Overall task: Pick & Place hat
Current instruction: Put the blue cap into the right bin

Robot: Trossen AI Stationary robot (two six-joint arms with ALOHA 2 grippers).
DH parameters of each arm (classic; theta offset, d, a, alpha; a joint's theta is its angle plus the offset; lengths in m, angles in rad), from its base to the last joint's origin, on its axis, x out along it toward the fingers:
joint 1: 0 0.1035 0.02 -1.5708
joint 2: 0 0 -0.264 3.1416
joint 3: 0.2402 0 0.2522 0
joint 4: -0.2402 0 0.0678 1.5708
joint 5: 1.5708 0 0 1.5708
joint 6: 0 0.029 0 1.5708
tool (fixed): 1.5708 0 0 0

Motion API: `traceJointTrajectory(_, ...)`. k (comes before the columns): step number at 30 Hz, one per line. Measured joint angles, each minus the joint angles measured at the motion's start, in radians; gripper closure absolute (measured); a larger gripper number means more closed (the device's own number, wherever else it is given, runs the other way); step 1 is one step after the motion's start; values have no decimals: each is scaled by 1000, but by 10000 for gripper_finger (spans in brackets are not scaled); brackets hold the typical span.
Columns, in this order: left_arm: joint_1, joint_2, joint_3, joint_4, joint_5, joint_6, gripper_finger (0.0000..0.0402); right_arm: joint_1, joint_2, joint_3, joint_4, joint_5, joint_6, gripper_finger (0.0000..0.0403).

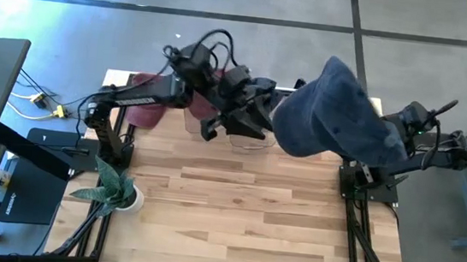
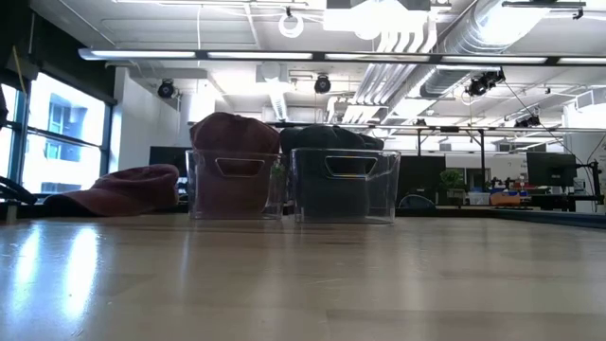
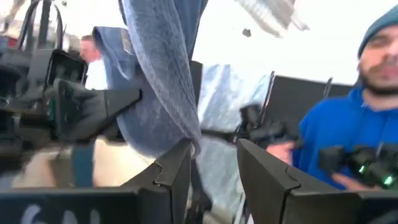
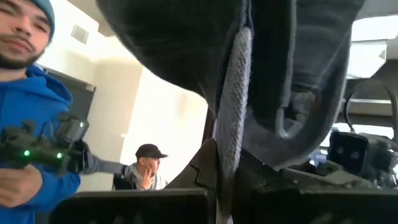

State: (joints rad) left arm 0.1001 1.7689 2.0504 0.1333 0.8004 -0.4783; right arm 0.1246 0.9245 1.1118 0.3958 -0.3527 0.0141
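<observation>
A blue hat (image 1: pixel 338 115) is raised high over the table's far right part, with my right gripper (image 4: pixel 227 163) shut on it. In the high view the hat hides that gripper. My left gripper (image 1: pixel 261 112) stands open (image 3: pixel 214 155) right beside the hat, level with it. A hanging edge of the hat (image 3: pixel 168 81) comes down to its one finger (image 3: pixel 180 165). Neither gripper shows in the low view. A maroon hat (image 2: pixel 237 142) and a dark hat (image 2: pixel 331 142) sit in two clear bins. My right gripper pinches the blue hat's rim band (image 4: pixel 233 106) between its two fingers, and the band runs down into the shut gap. The hat is lifted clear of the table, and its crown (image 4: pixel 186 43) bulges above and around the fingers. My left gripper: I cannot tell whether the hanging edge (image 3: pixel 194 146) touches its finger.
Two clear bins (image 2: pixel 343 185) stand side by side at the table's far edge, under the arms (image 1: pixel 246 136). A red hat (image 2: pixel 123 189) lies left of them. A potted plant (image 1: pixel 112 188) stands at the left edge. People show in the room beyond, one in a blue hoodie (image 3: pixel 348 124).
</observation>
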Motion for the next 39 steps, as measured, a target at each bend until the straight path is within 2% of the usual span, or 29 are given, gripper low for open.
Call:
traceJointTrajectory(7, -15, 54, 1, 150, -38, -213, 228, 0, -3, -1, -31, 3, 3, 397)
traceJointTrajectory(9, -16, 63, -5, 179, -12, -281, 211, 0, -1, -3, -55, 6, 6, 397)
traceJointTrajectory(13, -17, 78, 1, 224, -20, -312, 189, 0, -3, -2, -75, 13, 4, 397)
traceJointTrajectory(16, -16, 86, -2, 211, -13, -316, 188, 0, -4, -2, -79, 13, 6, 397)
traceJointTrajectory(19, -16, 83, -1, 215, -18, -315, 209, 0, -3, -2, -86, 12, 7, 396)
traceJointTrajectory(21, -16, 81, -1, 215, -17, -314, 238, 0, -4, -2, -89, 10, 11, 396)
traceJointTrajectory(28, -16, 83, -1, 208, 5, -231, 384, 0, -5, -2, -136, 7, 72, 378)
traceJointTrajectory(35, -3, 78, -1, 177, 31, -195, 394, 0, -30, 0, -250, 102, 241, 306)
traceJointTrajectory(39, 19, 37, 1, -28, 18, -82, 396, -1, -90, -1, -425, 158, 299, 242)
